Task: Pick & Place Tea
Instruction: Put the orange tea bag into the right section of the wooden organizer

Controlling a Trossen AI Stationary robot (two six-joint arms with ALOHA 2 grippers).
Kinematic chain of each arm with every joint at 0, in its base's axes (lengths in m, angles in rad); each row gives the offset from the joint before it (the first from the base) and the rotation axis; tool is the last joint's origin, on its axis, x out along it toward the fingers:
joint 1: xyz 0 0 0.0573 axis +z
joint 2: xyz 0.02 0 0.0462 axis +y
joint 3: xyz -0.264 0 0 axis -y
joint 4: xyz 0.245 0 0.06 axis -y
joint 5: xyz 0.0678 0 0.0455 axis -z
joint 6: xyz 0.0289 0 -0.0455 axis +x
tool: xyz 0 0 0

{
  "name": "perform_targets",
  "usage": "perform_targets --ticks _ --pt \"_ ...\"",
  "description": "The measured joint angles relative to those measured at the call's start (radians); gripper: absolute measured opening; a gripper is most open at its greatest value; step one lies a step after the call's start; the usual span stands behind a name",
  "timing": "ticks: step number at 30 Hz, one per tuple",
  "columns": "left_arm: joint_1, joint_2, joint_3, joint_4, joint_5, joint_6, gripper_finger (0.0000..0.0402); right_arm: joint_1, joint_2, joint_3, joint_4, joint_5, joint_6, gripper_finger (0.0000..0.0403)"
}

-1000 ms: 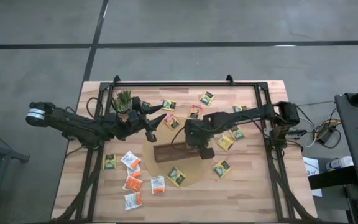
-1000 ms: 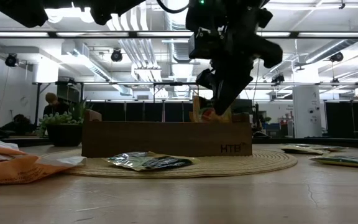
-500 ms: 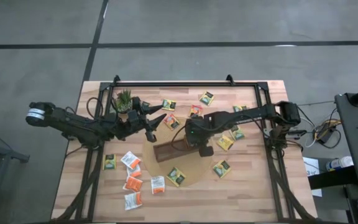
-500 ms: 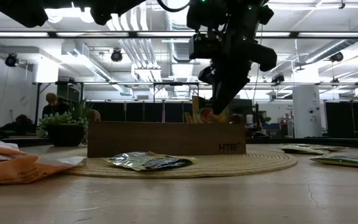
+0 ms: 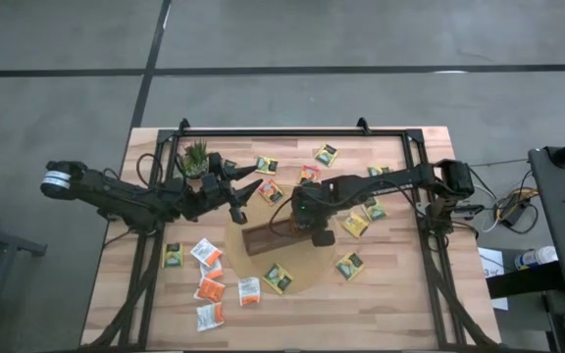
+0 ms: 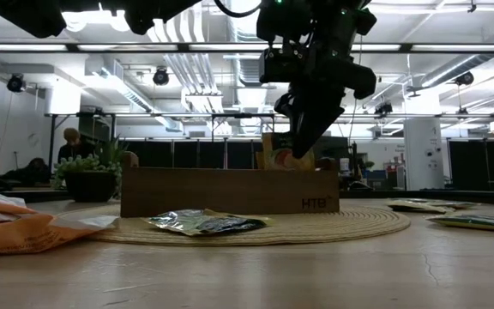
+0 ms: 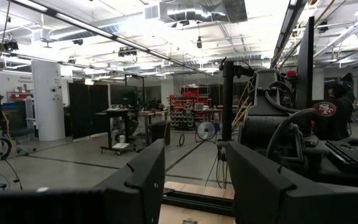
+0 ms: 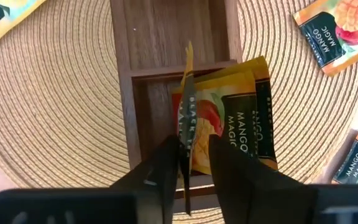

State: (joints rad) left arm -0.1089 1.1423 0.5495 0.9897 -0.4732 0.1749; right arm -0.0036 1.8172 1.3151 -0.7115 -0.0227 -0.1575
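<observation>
The right gripper [image 8: 188,163] stands over the end compartment of the wooden tray [image 8: 124,74], fingers narrowly parted beside an upright tea sachet [image 8: 184,118]. The left gripper [image 5: 240,198], fingers wide apart, hovers empty near the plant [image 5: 195,157].

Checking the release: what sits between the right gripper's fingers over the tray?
In the right wrist view, a tea sachet stands on edge between the right gripper fingers, over a wooden tray compartment already holding a mango sachet.
</observation>
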Motion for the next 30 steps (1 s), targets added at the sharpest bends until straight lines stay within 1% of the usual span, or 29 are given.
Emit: perform_targets --ticks 4,8,14,19,22,27,30 --pt "0.000 0.000 0.000 0.000 0.000 0.000 0.0168 0.000 0.000 0.000 0.007 0.006 0.002 0.0114" --pt "0.000 0.000 0.000 0.000 0.000 0.000 0.0168 0.000 0.000 0.000 0.007 0.052 0.033 0.0137" --pt "0.000 0.000 0.000 0.000 0.000 0.000 0.0168 0.001 -0.014 0.000 0.005 0.053 0.043 0.0163" --pt "0.000 0.000 0.000 0.000 0.000 0.000 0.0168 0.001 -0.036 0.034 -0.054 0.053 0.046 0.0172" --pt "0.000 0.000 0.000 0.000 0.000 0.000 0.0168 0.001 -0.059 0.052 -0.060 0.053 0.068 0.0173" --pt "0.000 -0.009 0.000 -0.035 -0.019 0.001 0.0168 0.001 -0.101 0.047 -0.059 0.072 0.072 0.0173" --pt "0.000 -0.037 0.000 -0.076 -0.034 0.001 0.0168 0.001 -0.119 0.036 -0.056 0.079 0.073 0.0173"
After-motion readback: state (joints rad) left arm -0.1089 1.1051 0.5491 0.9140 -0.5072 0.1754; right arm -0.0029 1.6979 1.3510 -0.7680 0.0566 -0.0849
